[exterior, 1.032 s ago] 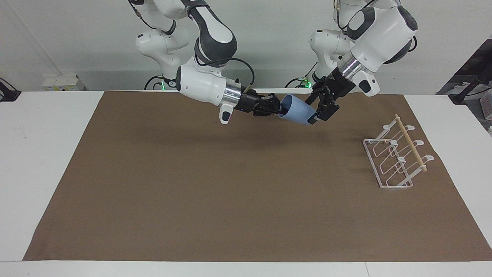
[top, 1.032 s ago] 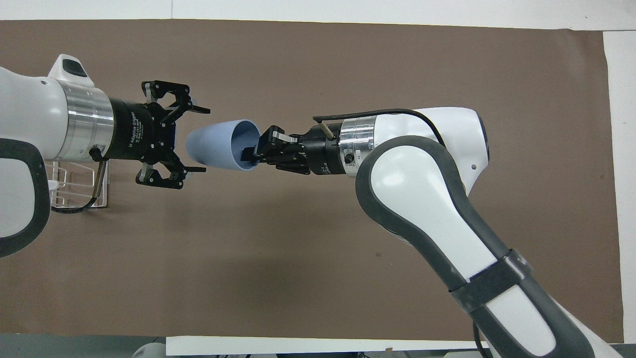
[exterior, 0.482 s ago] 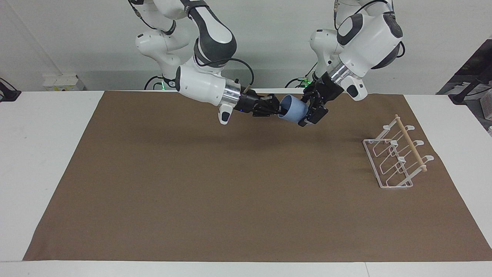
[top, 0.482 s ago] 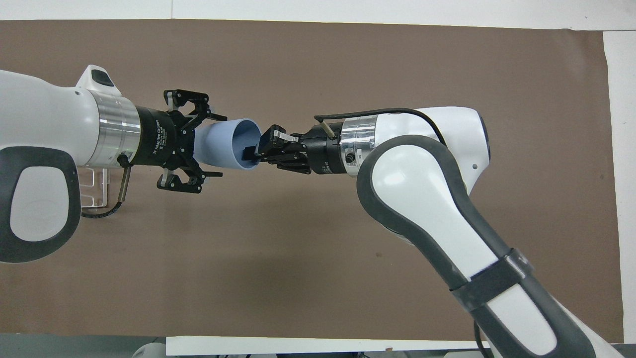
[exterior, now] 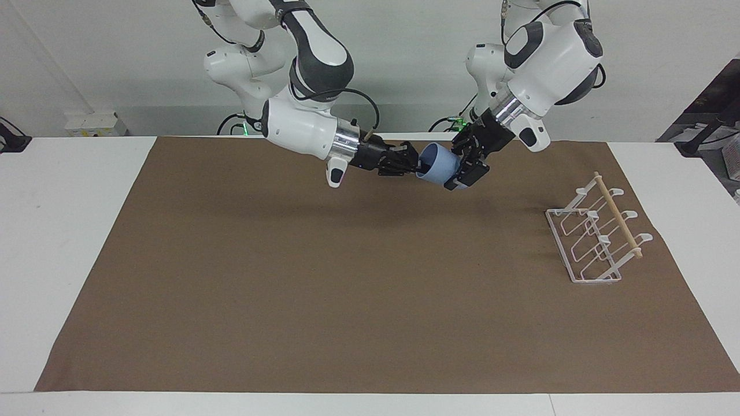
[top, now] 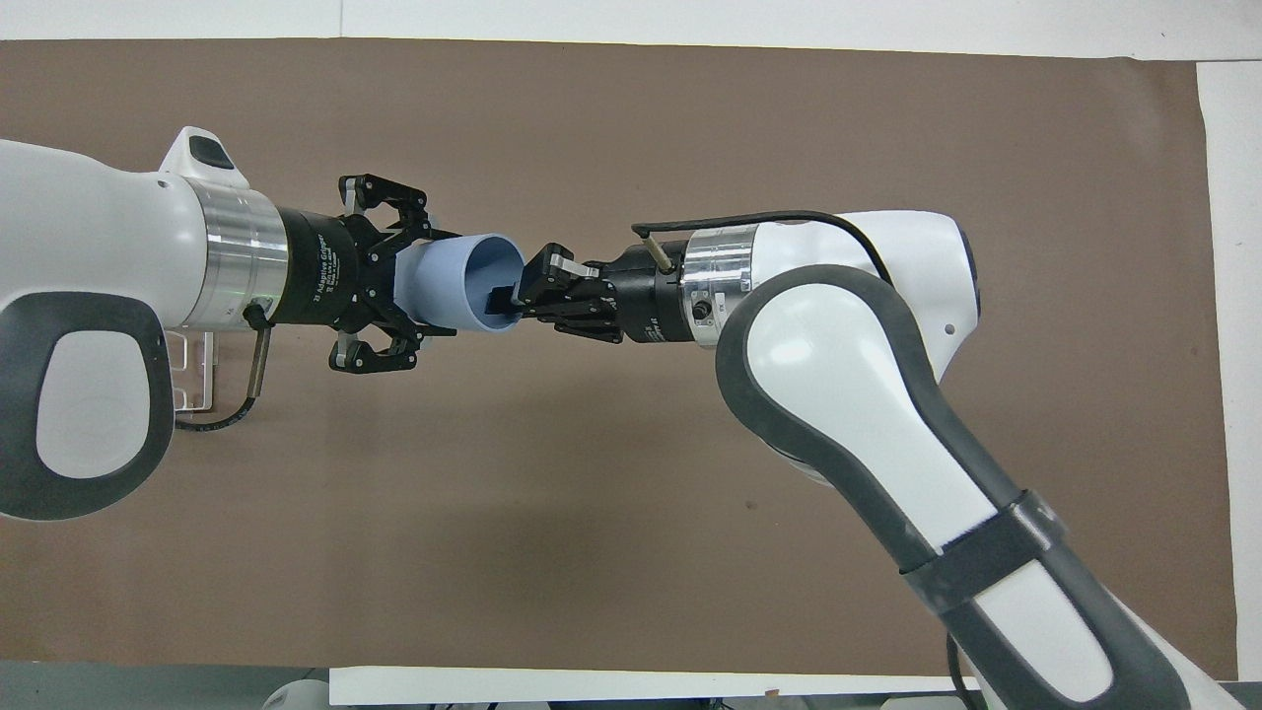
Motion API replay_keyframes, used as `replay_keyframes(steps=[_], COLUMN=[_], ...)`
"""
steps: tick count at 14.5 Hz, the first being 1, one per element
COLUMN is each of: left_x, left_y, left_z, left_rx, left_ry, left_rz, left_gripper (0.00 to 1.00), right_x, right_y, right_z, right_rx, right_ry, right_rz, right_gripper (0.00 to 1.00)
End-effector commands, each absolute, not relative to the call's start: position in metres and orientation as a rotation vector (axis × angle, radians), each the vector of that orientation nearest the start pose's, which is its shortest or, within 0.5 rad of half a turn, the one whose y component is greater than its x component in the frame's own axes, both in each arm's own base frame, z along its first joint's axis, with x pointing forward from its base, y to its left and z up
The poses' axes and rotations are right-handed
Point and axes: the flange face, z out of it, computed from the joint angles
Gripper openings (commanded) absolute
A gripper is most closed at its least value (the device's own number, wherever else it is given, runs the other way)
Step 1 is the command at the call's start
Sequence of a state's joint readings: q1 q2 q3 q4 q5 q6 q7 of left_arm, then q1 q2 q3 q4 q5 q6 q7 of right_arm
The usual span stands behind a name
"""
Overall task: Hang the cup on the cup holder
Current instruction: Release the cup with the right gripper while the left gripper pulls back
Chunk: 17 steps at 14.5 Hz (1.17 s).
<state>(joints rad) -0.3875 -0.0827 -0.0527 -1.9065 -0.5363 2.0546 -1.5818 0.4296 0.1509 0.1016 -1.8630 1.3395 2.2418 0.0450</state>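
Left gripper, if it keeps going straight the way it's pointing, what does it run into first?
The cup: its tapered base already is gripped between the fingers of the left gripper, so the cup's bottom would likely meet the palm first. The right gripper holds the rim.

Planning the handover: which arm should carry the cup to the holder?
Left, probably. The left tool already surrounds the cup's base, and the holder stands at its end of the table. The right tool only pinches the rim.
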Motion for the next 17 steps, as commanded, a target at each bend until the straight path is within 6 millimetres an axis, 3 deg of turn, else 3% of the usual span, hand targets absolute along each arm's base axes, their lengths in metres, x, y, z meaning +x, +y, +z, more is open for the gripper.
replay_keyframes(steps=[1,2,3,4,5,7,11,14,17], left_x=[0.487,0.488,0.487,0.487,0.487,0.487,0.485,0.488,0.492], left_y=[-0.276,-0.276,-0.276,-0.276,-0.274,-0.272,-0.264,-0.235,-0.205], left_z=[0.563,0.562,0.562,0.562,0.561,0.561,0.551,0.541,0.536], left_rx=[-2.806,-2.805,-2.803,-2.796,-2.783,-2.773,-2.691,-2.572,-2.432], left_ry=[-2.188,-2.188,-2.186,-2.187,-2.195,-2.197,-2.164,-2.060,-1.952], left_rz=[0.567,0.563,0.560,0.563,0.569,0.570,0.418,0.155,-0.143], left_gripper=[0.44,0.44,0.43,0.42,0.42,0.42,0.42,0.42,0.42], right_x=[0.530,0.530,0.530,0.529,0.529,0.536,0.547,0.559,0.564], right_y=[0.342,0.342,0.341,0.341,0.339,0.319,0.230,0.152,0.092], right_z=[0.484,0.484,0.485,0.487,0.494,0.513,0.545,0.547,0.540], right_rx=[-1.961,-1.961,-1.962,-1.968,-1.970,-1.956,-2.007,-2.239,-2.445], right_ry=[0.334,0.334,0.334,0.326,0.328,0.353,0.358,0.295,0.280], right_rz=[0.156,0.156,0.153,0.142,0.111,0.041,-0.055,-0.115,-0.141], right_gripper=[0.00,0.08,0.34,0.92,1.00,0.99,0.99,0.99,0.99])
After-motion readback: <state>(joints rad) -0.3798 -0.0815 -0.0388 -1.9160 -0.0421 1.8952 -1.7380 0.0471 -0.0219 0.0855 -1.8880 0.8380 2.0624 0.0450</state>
